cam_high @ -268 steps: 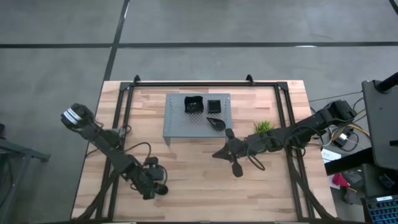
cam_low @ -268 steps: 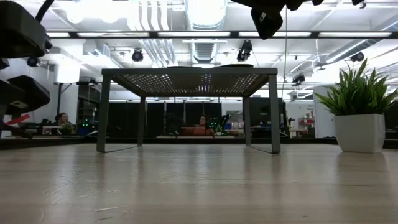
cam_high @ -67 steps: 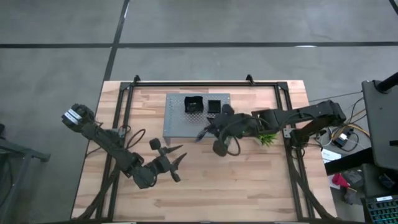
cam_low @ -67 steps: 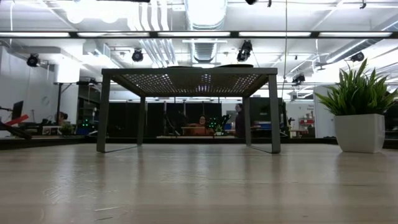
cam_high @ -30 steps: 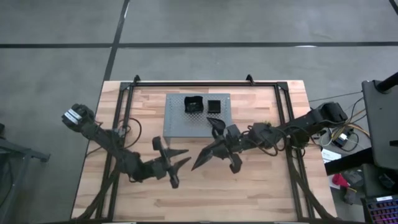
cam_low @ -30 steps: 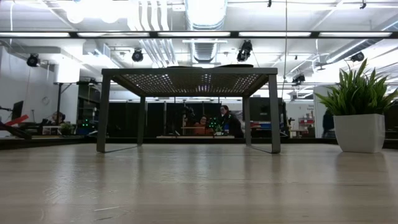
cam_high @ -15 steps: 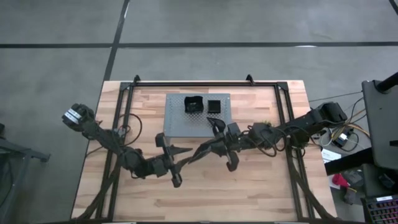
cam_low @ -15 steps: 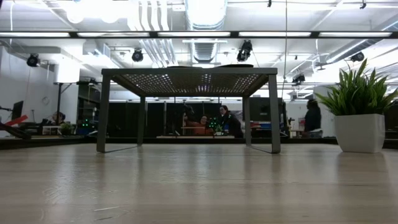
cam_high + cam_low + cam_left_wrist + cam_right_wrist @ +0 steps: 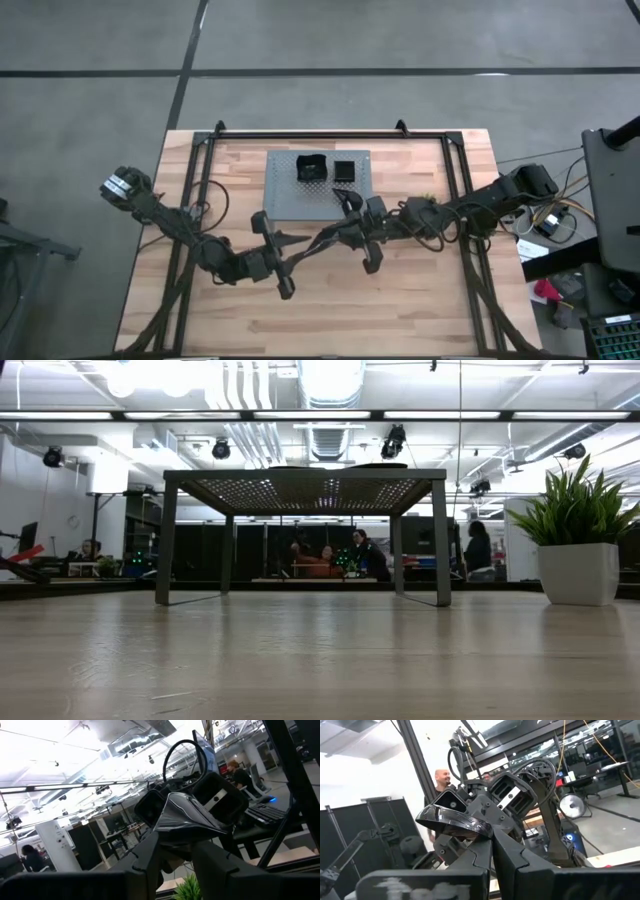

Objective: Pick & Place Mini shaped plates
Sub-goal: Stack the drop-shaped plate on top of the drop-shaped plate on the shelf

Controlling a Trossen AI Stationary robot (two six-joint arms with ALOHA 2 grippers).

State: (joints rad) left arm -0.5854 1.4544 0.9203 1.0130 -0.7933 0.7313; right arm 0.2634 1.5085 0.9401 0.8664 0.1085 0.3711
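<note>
Mid-air handover at frame centre in the high view — right gripper (image 9: 330, 238) clenched on a teardrop plate (image 9: 322, 241), long axis running lower-left toward the left gripper (image 9: 291, 256), fingers spread around its tip — two square plates (image 9: 312, 167) on rack (image 9: 285, 205)

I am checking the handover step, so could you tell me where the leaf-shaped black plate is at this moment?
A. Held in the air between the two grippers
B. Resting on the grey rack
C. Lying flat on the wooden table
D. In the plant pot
A: the leaf-shaped plate is in mid-air off the table, pinched by the right gripper, with the left gripper around its other end.
</note>
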